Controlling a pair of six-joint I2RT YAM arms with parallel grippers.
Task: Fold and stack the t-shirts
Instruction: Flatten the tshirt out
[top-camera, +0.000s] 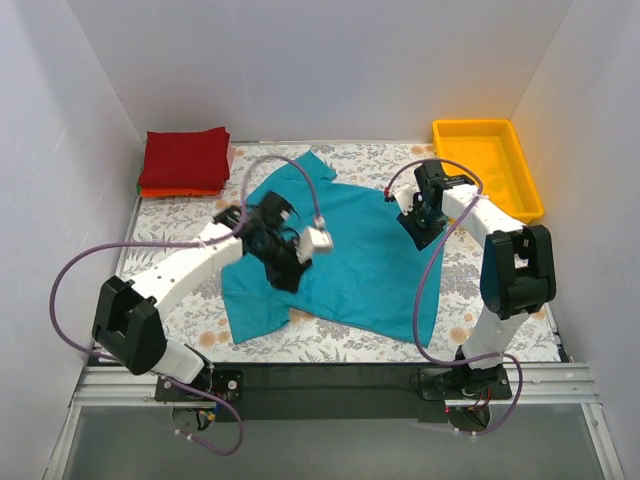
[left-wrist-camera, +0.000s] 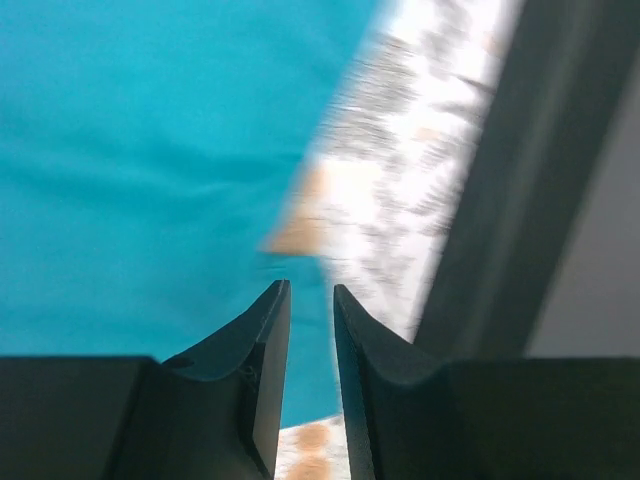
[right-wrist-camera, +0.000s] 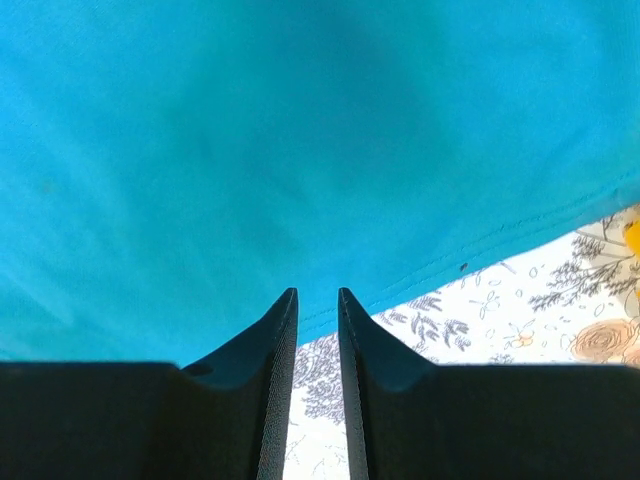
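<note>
I see a yellow tray (top-camera: 472, 125) at the far right corner of my floral cover (top-camera: 330, 345). It sits near the white wall (top-camera: 320, 60), and a black rail (top-camera: 330, 378) runs along the near edge.

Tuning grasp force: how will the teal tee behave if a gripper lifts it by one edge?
Likely floppy: the teal tee lies creased and uneven, so it should sag from one pinch. Probably light, since the cloth looks thin. Pushed, it may bunch rather than slide on the floral table covering.
</note>
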